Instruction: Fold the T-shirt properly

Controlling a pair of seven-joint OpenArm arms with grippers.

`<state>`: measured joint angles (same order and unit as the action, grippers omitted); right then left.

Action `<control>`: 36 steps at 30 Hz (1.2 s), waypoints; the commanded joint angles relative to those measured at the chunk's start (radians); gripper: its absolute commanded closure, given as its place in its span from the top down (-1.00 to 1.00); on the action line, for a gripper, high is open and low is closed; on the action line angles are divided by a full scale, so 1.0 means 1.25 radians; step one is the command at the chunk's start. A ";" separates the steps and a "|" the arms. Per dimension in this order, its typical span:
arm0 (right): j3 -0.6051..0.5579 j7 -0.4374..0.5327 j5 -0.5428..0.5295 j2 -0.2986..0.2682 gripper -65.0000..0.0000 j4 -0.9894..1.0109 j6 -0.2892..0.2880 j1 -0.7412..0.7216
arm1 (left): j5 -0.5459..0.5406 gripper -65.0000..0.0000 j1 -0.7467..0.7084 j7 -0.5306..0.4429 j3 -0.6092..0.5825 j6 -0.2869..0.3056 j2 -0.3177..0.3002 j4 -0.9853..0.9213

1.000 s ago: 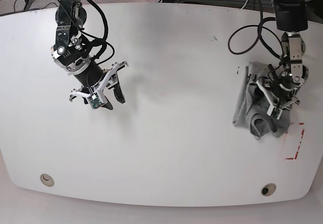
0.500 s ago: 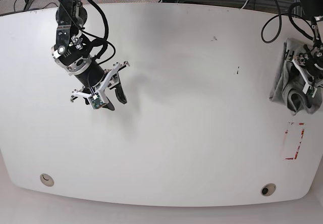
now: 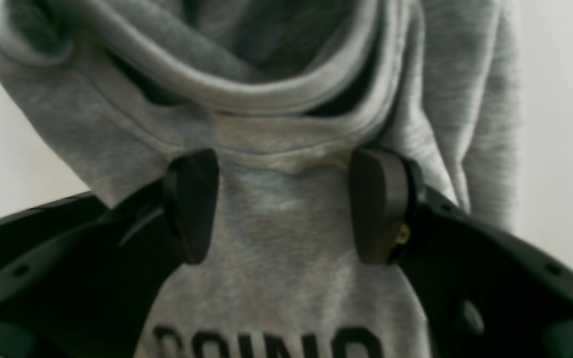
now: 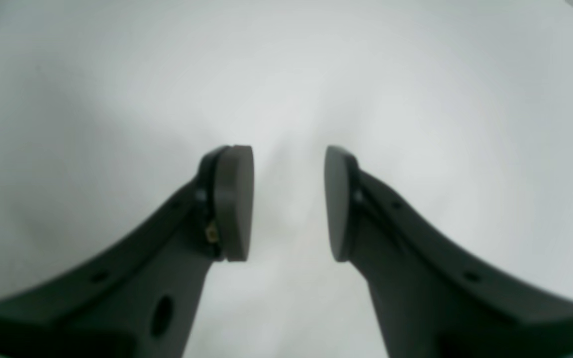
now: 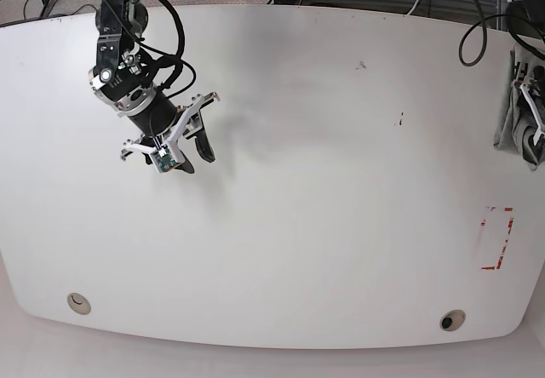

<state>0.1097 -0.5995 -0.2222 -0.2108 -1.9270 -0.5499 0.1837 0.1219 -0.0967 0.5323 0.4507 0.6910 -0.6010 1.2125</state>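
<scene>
The T-shirt (image 3: 276, 129) is a bunched heather-grey bundle with its ribbed collar up and dark lettering low in the left wrist view. My left gripper (image 3: 284, 206) is shut on it, and the cloth fills the gap between the two dark pads (image 3: 190, 206). In the base view the T-shirt (image 5: 509, 127) hangs at the table's far right edge, with my left gripper (image 5: 530, 116) partly cut off by the frame. My right gripper (image 5: 194, 157) hovers over the left part of the table. It is open (image 4: 289, 204), with only bare white table showing between its pads.
The white table (image 5: 324, 182) has a red tape mark (image 5: 496, 238) near its right front. Two round holes (image 5: 78, 303) (image 5: 452, 319) sit close to the front edge. Cables lie beyond the far edge.
My left gripper has carried the T-shirt to the right and farther back, from the table's right part out to its right edge. The right arm has shifted slightly toward the back.
</scene>
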 commanded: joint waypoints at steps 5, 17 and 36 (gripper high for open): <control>0.004 0.025 -0.002 -0.005 -0.31 -0.063 0.000 0.012 | -0.023 0.19 0.049 0.077 0.000 0.006 0.038 0.202; 0.010 0.258 0.148 -0.006 -0.31 0.070 0.006 0.035 | -0.036 0.18 0.013 -0.105 -0.137 -0.097 0.198 0.388; 0.145 0.488 0.180 0.085 -0.29 0.088 0.007 0.303 | -0.043 0.18 -0.461 -0.330 -0.263 -0.305 0.310 0.610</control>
<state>0.2836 -0.0196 0.0193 -0.1165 -1.7592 -0.5438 0.5121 0.0788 -0.6048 0.1413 0.1215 0.3065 -0.2272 1.9160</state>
